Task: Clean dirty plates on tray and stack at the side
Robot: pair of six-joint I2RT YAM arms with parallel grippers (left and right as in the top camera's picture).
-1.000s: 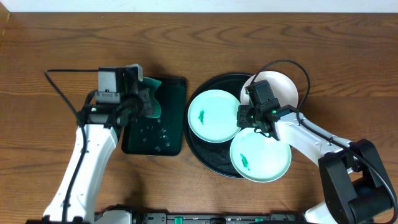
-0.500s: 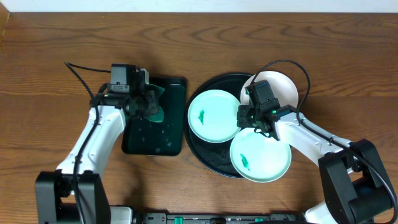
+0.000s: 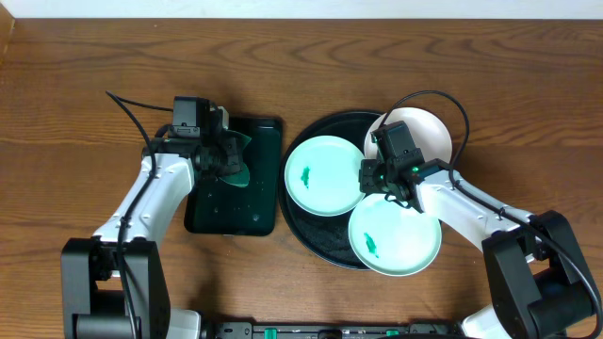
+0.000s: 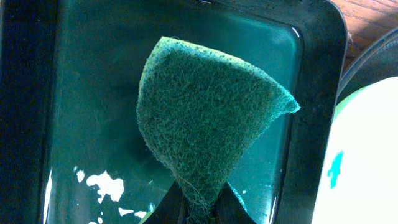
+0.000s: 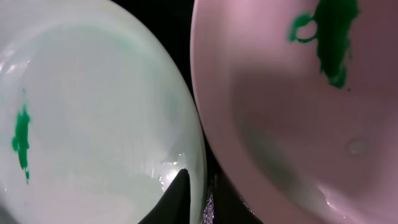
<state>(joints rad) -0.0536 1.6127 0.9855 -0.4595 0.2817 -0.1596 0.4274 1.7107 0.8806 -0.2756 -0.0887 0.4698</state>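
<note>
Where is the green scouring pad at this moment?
The scouring pad is left of centre overhead, pinched in the left gripper over the rectangular green tray, just left of the round black tray.

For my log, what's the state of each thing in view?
left gripper, shut on scouring pad
scouring pad, pinched, over green tray
green tray, wet
left mint plate, smeared
front mint plate, smeared, overhanging black tray
white plate, partly under arm
right gripper, jaws unclear

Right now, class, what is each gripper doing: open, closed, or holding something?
Left gripper: closed on the green scouring pad.
Right gripper: cannot be told whether its jaws are open or closed.
</note>
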